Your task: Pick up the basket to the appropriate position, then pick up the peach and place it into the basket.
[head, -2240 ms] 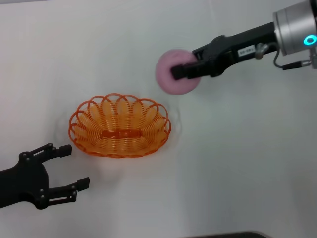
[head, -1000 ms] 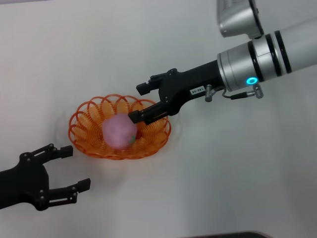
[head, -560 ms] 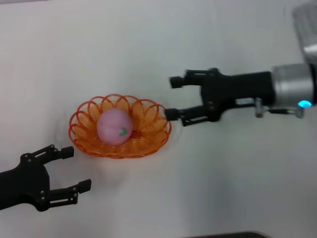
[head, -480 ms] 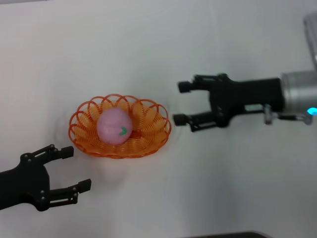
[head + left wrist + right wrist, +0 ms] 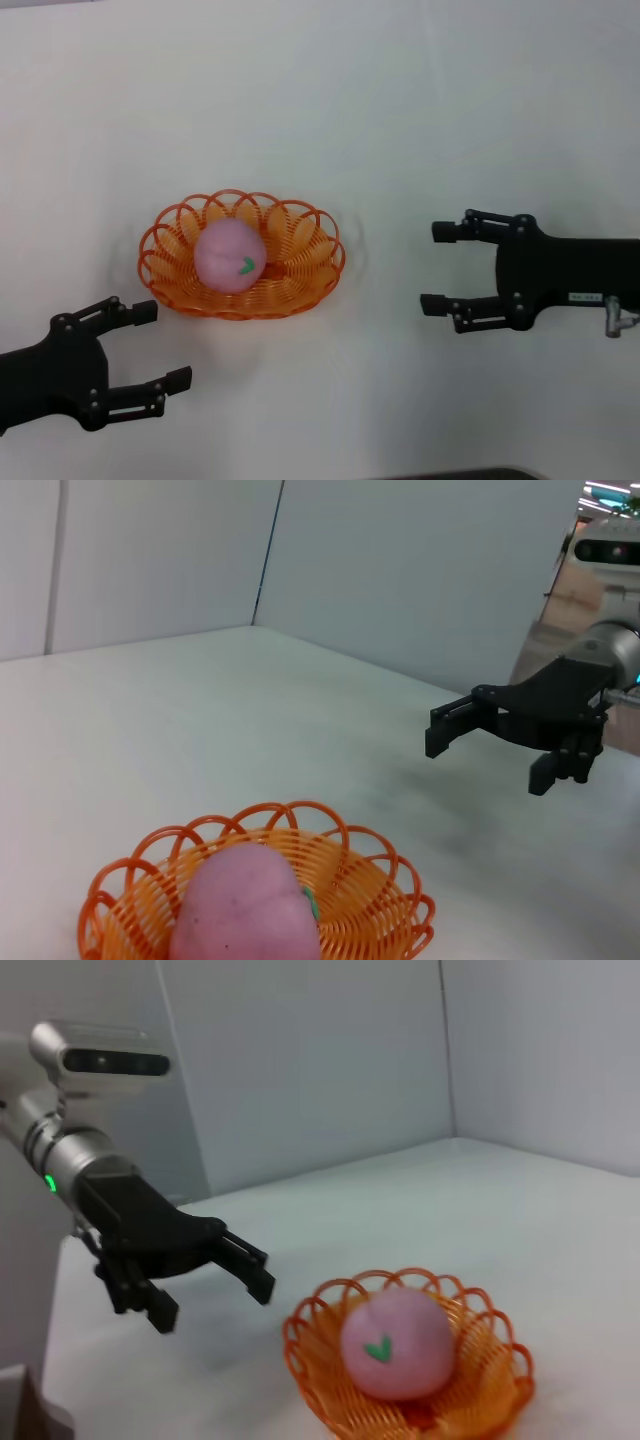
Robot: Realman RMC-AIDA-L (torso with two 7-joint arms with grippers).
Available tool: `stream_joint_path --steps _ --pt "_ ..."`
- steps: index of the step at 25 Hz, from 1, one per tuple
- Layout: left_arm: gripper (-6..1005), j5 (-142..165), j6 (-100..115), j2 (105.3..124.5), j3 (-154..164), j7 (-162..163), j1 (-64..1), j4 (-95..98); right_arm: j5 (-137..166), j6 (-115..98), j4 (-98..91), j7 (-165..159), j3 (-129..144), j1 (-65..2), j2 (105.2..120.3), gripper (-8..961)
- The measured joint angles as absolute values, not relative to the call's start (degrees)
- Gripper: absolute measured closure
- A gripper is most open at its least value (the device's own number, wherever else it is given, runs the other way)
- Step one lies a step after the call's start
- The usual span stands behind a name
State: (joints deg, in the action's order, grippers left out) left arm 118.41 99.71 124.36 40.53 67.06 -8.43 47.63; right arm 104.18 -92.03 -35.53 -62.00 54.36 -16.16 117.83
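Observation:
The orange wire basket (image 5: 300, 262) sits on the white table left of centre. The pale pink peach (image 5: 229, 257) with its green leaf mark lies inside it. Both also show in the left wrist view, basket (image 5: 390, 905) and peach (image 5: 245, 905), and in the right wrist view, basket (image 5: 500, 1380) and peach (image 5: 397, 1343). My right gripper (image 5: 435, 267) is open and empty, well to the right of the basket. My left gripper (image 5: 162, 346) is open and empty, near the front left, just below the basket.
The white table (image 5: 330, 90) stretches bare behind and around the basket. A dark edge (image 5: 450, 474) shows at the table's front. Pale walls stand behind the table in the wrist views.
My right gripper carried the peach to the basket, let it go there, then drew back to the right with open fingers. My left gripper shifted slightly forward.

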Motion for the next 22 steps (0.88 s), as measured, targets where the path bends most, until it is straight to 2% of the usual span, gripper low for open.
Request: stream_joint_path --steps 7,22 --pt "95 118.46 99.31 124.30 40.50 66.90 -8.84 46.43 106.36 -91.82 -33.66 -60.32 52.19 -15.58 117.42 32" --pt "95 118.26 99.09 124.19 40.07 66.64 -9.15 45.79 107.72 -91.45 -32.79 -59.42 51.45 -15.83 117.49 35"
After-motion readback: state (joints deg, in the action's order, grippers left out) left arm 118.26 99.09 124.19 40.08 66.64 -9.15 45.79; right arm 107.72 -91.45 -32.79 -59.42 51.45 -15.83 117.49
